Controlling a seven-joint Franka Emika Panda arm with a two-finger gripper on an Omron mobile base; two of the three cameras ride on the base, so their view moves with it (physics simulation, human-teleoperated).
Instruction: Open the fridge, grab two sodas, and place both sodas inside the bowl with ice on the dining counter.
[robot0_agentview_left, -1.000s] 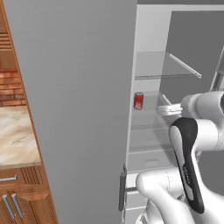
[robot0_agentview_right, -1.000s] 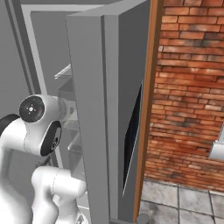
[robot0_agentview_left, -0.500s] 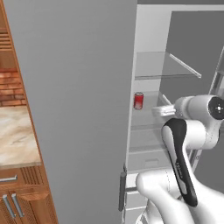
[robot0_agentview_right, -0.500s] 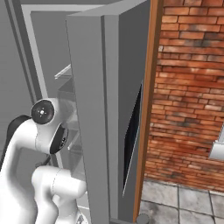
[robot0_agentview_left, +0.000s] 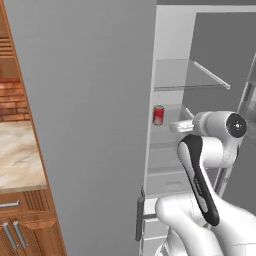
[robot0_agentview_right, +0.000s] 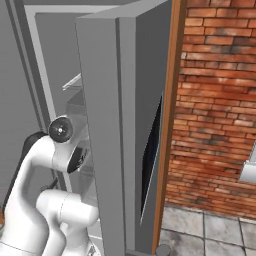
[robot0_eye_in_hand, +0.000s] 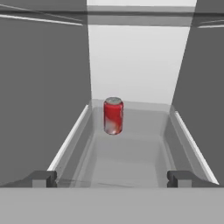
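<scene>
The fridge (robot0_agentview_left: 75, 125) stands open, its grey left door swung out toward me. A small red soda (robot0_agentview_left: 158, 115) stands upright on a clear glass shelf inside. In the hand view the soda (robot0_eye_in_hand: 113, 115) sits at the back of a clear tray, straight ahead of my gripper (robot0_eye_in_hand: 112, 179). The two dark fingertips (robot0_eye_in_hand: 43, 178) are spread wide at the tray's front edge, well short of the can, with nothing between them. My hand reaches in from the right at the can's height. The bowl, the ice and the dining counter are out of view.
The fridge's right door (robot0_agentview_right: 107, 125), with its black dispenser panel (robot0_agentview_right: 150, 160), stands open close beside the arm. A glass shelf (robot0_agentview_left: 190, 75) lies above the can. A marble worktop on wooden cabinets (robot0_agentview_left: 17, 155) is at the left, and a brick wall (robot0_agentview_right: 215, 100) at the right.
The arm has pushed a little further into the fridge, carrying the hand slightly closer to the can. The gripper stays open and the can has not moved.
</scene>
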